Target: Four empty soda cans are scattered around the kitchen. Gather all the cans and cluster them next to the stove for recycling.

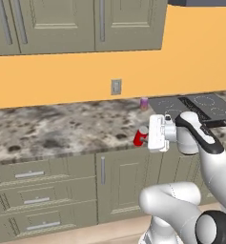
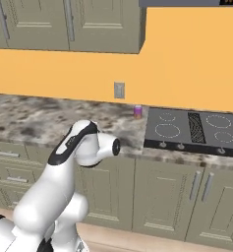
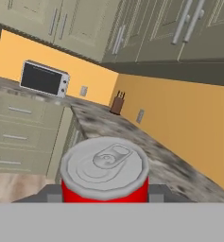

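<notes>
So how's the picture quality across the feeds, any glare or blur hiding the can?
Left base view: flat even light, soft and low-resolution, the red can partly hidden behind the end effector. Right base view: no glare on the stove; the purple can is small and fuzzy. Hand view: red can sharp, scene tilted.

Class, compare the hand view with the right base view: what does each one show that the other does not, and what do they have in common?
Hand view alone: a red can seen close up between the gripper's finger tips, held shut on it, plus a toaster oven and a knife block far along the counter.
Right base view alone: the black stove and a purple-pink can standing by the wall just left of it.
Both: the speckled counter, orange wall, grey-green cabinets and a wall outlet.
</notes>
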You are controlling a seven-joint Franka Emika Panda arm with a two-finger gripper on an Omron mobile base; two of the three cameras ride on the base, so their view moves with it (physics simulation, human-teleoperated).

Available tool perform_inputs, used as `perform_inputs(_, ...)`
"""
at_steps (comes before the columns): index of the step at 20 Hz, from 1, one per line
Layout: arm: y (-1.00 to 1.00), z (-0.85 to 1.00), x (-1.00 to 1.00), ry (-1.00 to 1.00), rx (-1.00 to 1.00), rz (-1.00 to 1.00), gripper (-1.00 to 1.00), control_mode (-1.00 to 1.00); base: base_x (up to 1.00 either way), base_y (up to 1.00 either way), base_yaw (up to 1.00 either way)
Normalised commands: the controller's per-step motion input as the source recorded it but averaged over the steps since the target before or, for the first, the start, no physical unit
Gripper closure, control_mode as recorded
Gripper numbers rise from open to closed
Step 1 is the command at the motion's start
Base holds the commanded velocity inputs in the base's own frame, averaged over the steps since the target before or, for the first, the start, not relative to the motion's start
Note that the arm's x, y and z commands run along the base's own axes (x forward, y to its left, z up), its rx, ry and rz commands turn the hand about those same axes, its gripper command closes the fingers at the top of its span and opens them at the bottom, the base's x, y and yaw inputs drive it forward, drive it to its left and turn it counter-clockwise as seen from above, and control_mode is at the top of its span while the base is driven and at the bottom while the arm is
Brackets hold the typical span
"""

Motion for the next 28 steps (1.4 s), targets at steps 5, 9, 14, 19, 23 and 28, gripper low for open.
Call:
perform_inputs(5, 0.0, 0.0, 0.0, 0.0, 0.0, 0.0, 1.0, 1.0, 0.22, -0.39, 0.02)
perform_inputs(9, 0.0, 0.0, 0.0, 0.0, 0.0, 0.0, 1.0, 1.0, 0.15, -0.45, 0.03)
perform_inputs(14, 0.0, 0.0, 0.0, 0.0, 0.0, 0.0, 1.0, 1.0, 0.2, -0.32, 0.04)
perform_inputs(19, 0.0, 0.0, 0.0, 0.0, 0.0, 0.0, 1.0, 1.0, 0.43, -0.25, 0.01)
perform_inputs(23, 0.0, 0.0, 0.0, 0.0, 0.0, 0.0, 1.0, 1.0, 0.78, -0.23, 0.0)
perform_inputs(28, 0.0, 0.0, 0.0, 0.0, 0.0, 0.0, 1.0, 1.0, 0.79, -0.21, 0.0)
